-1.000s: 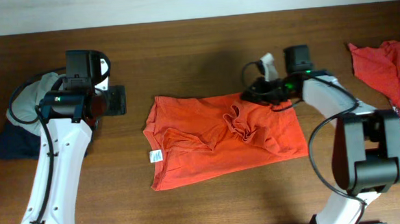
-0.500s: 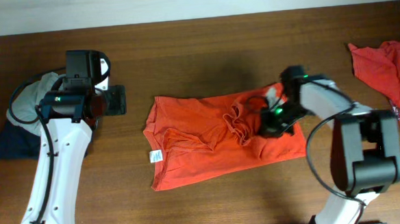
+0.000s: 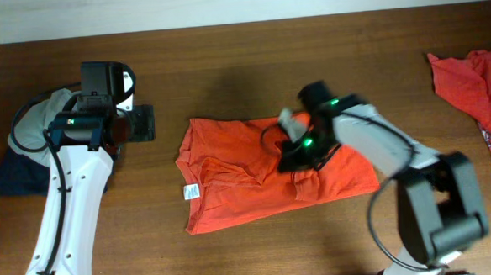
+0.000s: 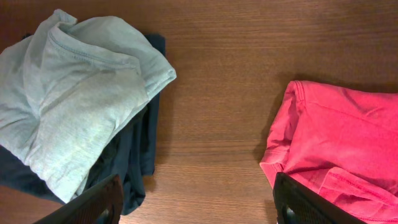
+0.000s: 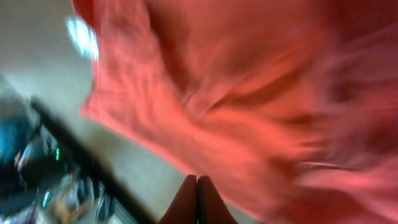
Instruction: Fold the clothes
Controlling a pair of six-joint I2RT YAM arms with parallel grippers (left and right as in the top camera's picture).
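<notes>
Inspection of the bench [image 3: 250, 61]: an orange-red T-shirt [image 3: 231, 176] is lying rumpled on its wood surface, with a small white label [image 3: 192, 192] showing at its lower left edge.

The right end effector [image 3: 295, 147] is hanging over the middle of this T-shirt, toward its upper edge. Its fingers are clenched tight together. In the right wrist view, which is blurred, the T-shirt's cloth [image 5: 249, 112] is lying on the bench beyond the fingertips [image 5: 189, 199], so the right end effector [image 5: 197, 199] is grasping nothing.

The left end effector [image 3: 144, 123] is hovering just off the T-shirt's left edge, apart from the cloth, with its fingers [image 4: 93, 202] released and standing wide and nothing between them.

Beyond it, farther left of the T-shirt, a grey garment [image 4: 74, 106] is resting on a dark garment [image 4: 134, 162].

Well right of the T-shirt, a second T-shirt [image 3: 478, 83] of a deeper red is lying spread out.
</notes>
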